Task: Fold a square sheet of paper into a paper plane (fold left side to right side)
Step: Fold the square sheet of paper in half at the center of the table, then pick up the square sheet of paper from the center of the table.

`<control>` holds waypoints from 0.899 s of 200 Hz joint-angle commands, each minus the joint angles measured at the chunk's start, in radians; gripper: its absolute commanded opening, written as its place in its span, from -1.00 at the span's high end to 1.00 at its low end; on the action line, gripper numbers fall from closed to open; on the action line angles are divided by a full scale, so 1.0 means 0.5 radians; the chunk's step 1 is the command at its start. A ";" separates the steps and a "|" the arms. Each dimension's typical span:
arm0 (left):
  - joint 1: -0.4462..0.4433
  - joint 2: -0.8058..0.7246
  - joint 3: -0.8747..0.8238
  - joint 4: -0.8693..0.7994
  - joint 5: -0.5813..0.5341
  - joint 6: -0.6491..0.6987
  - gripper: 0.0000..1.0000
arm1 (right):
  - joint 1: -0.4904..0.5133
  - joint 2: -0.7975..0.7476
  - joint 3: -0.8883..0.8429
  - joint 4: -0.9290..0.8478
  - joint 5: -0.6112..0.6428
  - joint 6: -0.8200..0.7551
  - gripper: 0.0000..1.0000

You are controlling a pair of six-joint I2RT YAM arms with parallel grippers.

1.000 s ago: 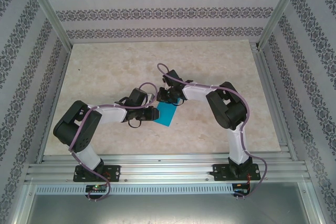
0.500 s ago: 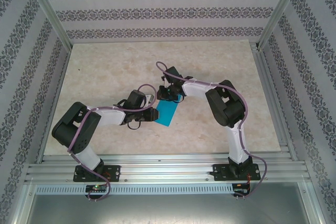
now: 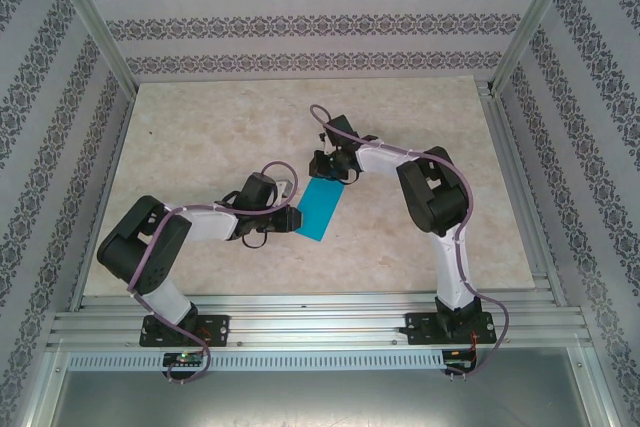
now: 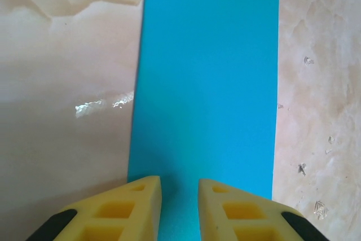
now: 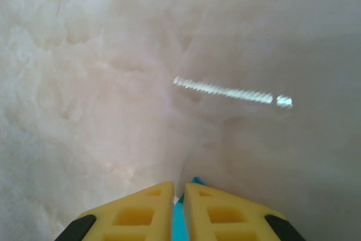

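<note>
- Top external view: the sheet of paper (image 3: 319, 209) lies on the counter (image 3: 200, 137) near its middle, between the two arms, and shows as a narrow cyan-blue rectangle rather than a square.
- Its long axis runs on a diagonal, from a near end on the left to a far end on the right; the far end leans toward the right arm.
- The left gripper (image 3: 292, 217) sits at the near-left end of the sheet, reaching in from the left side.
- The right gripper (image 3: 328, 175) sits at the far end, reaching in from the right.
- Left wrist view: the sheet runs straight away from the camera as a long strip with parallel side edges, its flat face showing, pale marbled counter on both sides.
- The two yellow fingers (image 4: 138, 210) of the left gripper stand a narrow gap apart over the near end of the strip. Blue paper shows through the gap, so the sheet lies under them, not pinched between them.
- Right wrist view: the right gripper's fingers (image 5: 138, 213) are nearly together, over the cyan paper, a thin sliver of it showing through the gap. A small blue corner pokes out just past the fingertips, with bare glossy counter beyond.
</note>
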 commanded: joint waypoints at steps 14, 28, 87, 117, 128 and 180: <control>-0.015 0.035 -0.191 -0.541 -0.127 0.033 0.46 | -0.102 0.092 0.066 -0.003 0.315 -0.083 0.70; -0.015 -0.004 -0.205 -0.533 -0.100 0.028 0.44 | -0.102 0.077 0.065 -0.008 0.295 -0.085 0.69; -0.014 -0.308 -0.091 -0.595 0.025 -0.009 0.28 | -0.133 -0.428 -0.071 -0.117 0.316 -0.195 0.33; -0.011 -0.519 0.019 -0.635 0.047 -0.044 0.10 | -0.156 -0.788 -0.396 -0.159 0.276 -0.145 0.09; -0.001 -0.585 0.052 -0.699 -0.025 -0.063 0.03 | -0.154 -0.916 -0.559 -0.118 0.227 -0.046 0.05; 0.185 -0.471 0.062 -0.717 0.091 -0.135 -0.10 | 0.116 -1.247 -1.156 0.186 0.134 0.522 0.03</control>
